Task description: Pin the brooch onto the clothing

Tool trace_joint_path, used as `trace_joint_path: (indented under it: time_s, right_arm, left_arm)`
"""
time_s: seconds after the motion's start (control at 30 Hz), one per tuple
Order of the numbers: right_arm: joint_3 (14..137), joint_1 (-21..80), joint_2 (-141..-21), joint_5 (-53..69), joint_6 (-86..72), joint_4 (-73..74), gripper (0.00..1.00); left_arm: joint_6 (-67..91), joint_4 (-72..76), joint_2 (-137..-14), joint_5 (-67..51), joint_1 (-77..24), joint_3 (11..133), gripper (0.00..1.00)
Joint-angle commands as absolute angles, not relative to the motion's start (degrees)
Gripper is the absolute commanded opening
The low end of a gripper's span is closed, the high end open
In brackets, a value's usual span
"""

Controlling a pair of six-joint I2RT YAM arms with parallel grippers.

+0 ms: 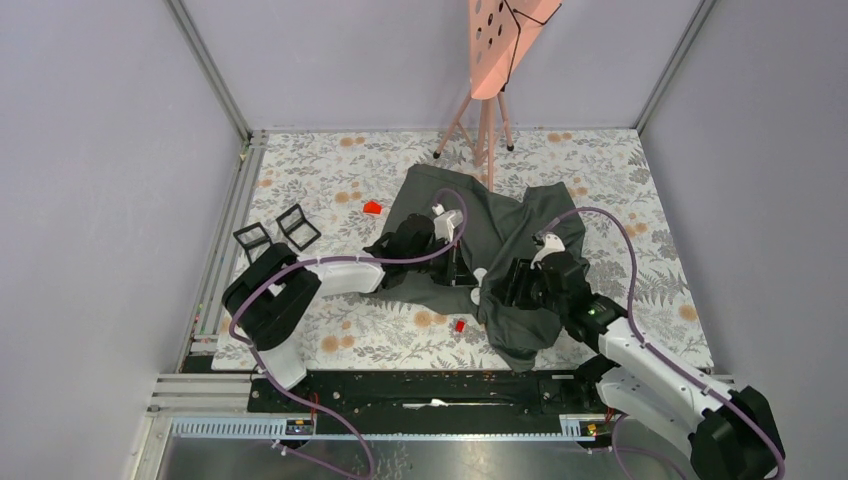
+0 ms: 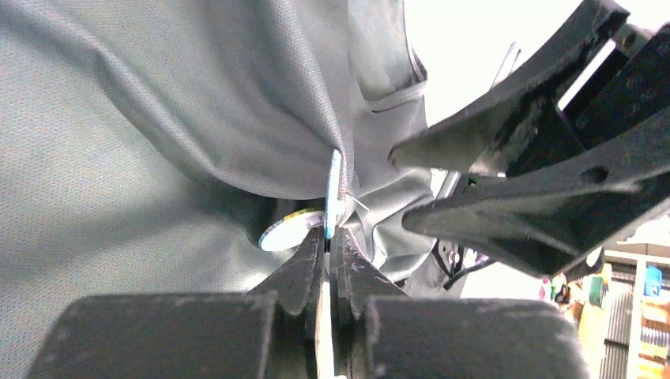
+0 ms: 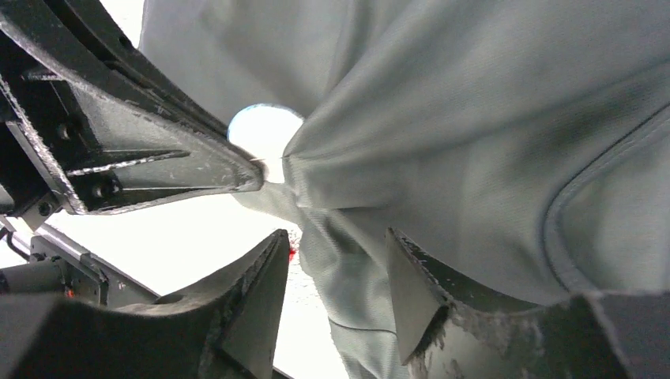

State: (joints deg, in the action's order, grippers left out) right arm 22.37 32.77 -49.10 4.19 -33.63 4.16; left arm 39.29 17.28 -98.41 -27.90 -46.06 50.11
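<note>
No writing, label, brand or number can be read anywhere.

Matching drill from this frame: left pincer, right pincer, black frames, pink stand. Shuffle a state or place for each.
1. left pincer
2. right pincer
3. black frames
4. pink stand

A. far edge, behind the shirt
B. shut on the brooch
C. left of the shirt
D. open

Pairs: 1-B, 2-D, 3-C, 4-A
</note>
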Motion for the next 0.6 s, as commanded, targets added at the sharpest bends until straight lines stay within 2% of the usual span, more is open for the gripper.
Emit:
trace_joint_path:
  time_s: [0.0,0.13,0.27,0.57]
  right_arm:
    - [21.8,28.7,-47.0,10.3,-26.7,6.5,0.58]
    - [19.5,27.6,-46.7,16.7,-25.5,0.9,0.63]
    - [17.4,26.3,-48.4,19.9,-24.4,-5.7,0.63]
    - [16.1,26.1,-52.3,27.7,-26.1,-13.9,0.52]
  left_arm:
    - [35.4,19.4,-98.7,-36.8,-45.0,50.8,0.0]
    - [30.5,14.1,-98.9,-39.4,-44.7,52.7,0.0]
    - [27.9,11.0,-99.3,-41.3,-44.7,53.4,0.0]
    - [26.3,9.7,-100.2,-43.4,-44.7,54.6,0.0]
